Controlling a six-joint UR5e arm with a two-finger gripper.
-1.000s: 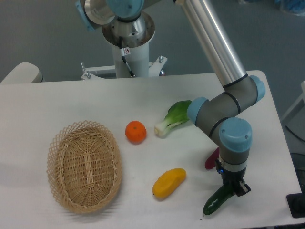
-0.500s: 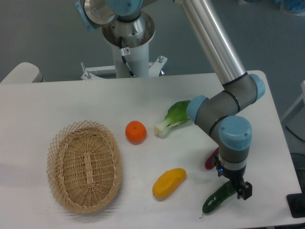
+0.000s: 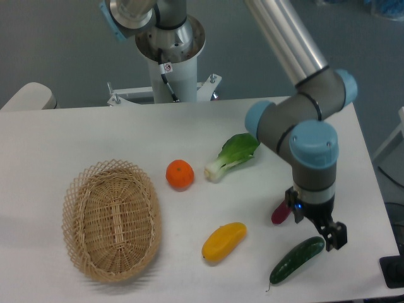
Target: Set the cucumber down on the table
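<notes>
The dark green cucumber (image 3: 296, 259) lies flat on the white table (image 3: 76, 132) near the front right edge, its thin stem tip pointing to the front left. My gripper (image 3: 320, 226) hangs just above and behind the cucumber's right end, lifted clear of it. Its fingers (image 3: 335, 235) stand apart with nothing between them.
A small magenta vegetable (image 3: 280, 212) lies just left of the gripper. A yellow fruit (image 3: 223, 242) lies left of the cucumber. A bok choy (image 3: 232, 155) and an orange (image 3: 180, 174) sit mid-table. A wicker basket (image 3: 112, 218) stands at the left. The table's front edge is close to the cucumber.
The gripper has let go of the cucumber and risen up and back. The cucumber now lies free on the table, slightly shifted to the right.
</notes>
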